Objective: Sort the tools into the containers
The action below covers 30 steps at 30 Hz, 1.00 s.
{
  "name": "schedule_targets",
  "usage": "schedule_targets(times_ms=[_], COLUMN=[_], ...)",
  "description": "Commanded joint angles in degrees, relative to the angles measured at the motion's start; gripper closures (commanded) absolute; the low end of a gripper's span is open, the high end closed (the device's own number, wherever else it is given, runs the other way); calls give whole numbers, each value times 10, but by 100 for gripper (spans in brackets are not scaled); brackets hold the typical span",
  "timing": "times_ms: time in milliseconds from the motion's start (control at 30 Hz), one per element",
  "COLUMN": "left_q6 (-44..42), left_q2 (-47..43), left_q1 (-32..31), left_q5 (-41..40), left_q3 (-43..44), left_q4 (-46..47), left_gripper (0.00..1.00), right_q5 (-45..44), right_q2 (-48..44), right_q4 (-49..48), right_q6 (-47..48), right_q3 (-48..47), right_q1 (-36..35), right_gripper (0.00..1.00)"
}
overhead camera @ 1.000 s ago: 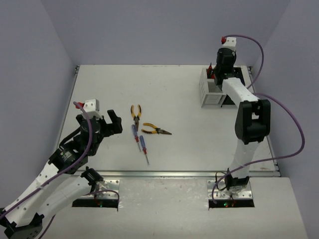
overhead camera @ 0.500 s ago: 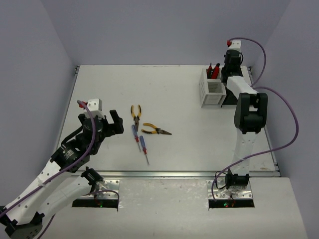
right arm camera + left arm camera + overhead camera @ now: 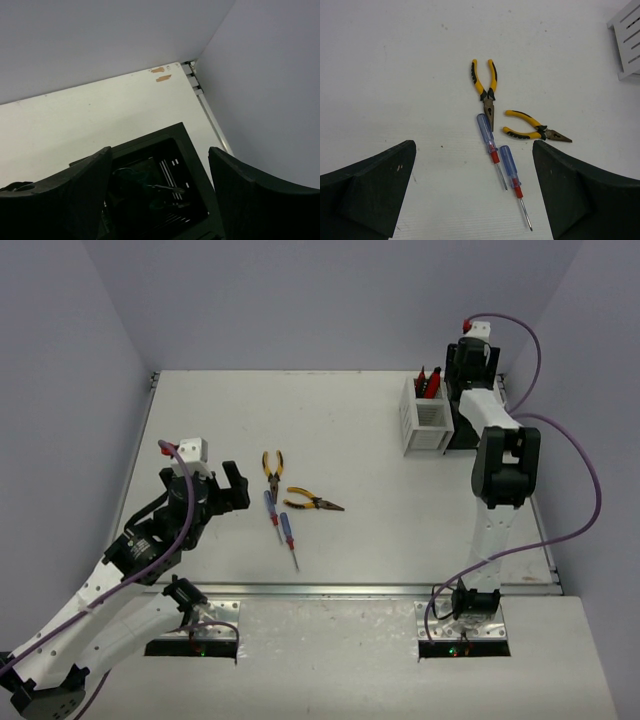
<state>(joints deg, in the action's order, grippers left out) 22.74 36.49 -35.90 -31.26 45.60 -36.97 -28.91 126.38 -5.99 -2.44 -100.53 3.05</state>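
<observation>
SORTING HALF DONE: Red-handled tools (image 3: 430, 382) stood upright in the white bin (image 3: 425, 425) at the far right of the desk (image 3: 350, 430). The black bin (image 3: 192, 160) just beside it held at least 1 tool, though its contents were too dark to name. The right gripper (image 3: 160, 150) hovered over the black bin, jaws spread and nothing between them.

4 tools lay loose in a cluster on the desk's left half, well apart from both bins. The far pliers (image 3: 272, 464) and the near pliers (image 3: 312, 503) were both yellow-handled. The left screwdriver (image 3: 270, 508) and the right screwdriver (image 3: 288, 535) both had blue-and-red handles. The tip of the far pliers lay touching, or nearly touching, the left screwdriver's handle.

The left gripper (image 3: 228, 490), wide open and empty, hung just left of that cluster and faced it. By the look of things, those 4 tools were all that was left to bin, and the left arm was the better placed to lift the next one.
</observation>
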Motion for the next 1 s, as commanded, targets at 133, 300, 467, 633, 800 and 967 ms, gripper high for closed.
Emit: schedule_targets(times_ms=[133,300,467,633,800,967], left_q6=[-9,-5,32,41,21,10], left_q2=[-2,2,22,9,-6,2], left_q1=[4,4,42,106,108,108], left_q5=[2,-7,-71,-71,-31,-10], left_q3=[-3,-2,12,12,4,3], left_q4=[30,29,-4,-4,16,21], left_gripper=[0,0,0,0,0,0], right_q5=[47,77,67,231,351,353], right_q2=[-98,-138,-193,-258,-215,-104], right_q4=[19,113,221,360,394,470], right_q6=[-78,-88,-13,-40,4,51], right_q3=[20,-3,-17,41,63,-22], right_q1=[-25,-76,-166,-280,-387,-442], right_gripper=[9,1,1,1,9,23])
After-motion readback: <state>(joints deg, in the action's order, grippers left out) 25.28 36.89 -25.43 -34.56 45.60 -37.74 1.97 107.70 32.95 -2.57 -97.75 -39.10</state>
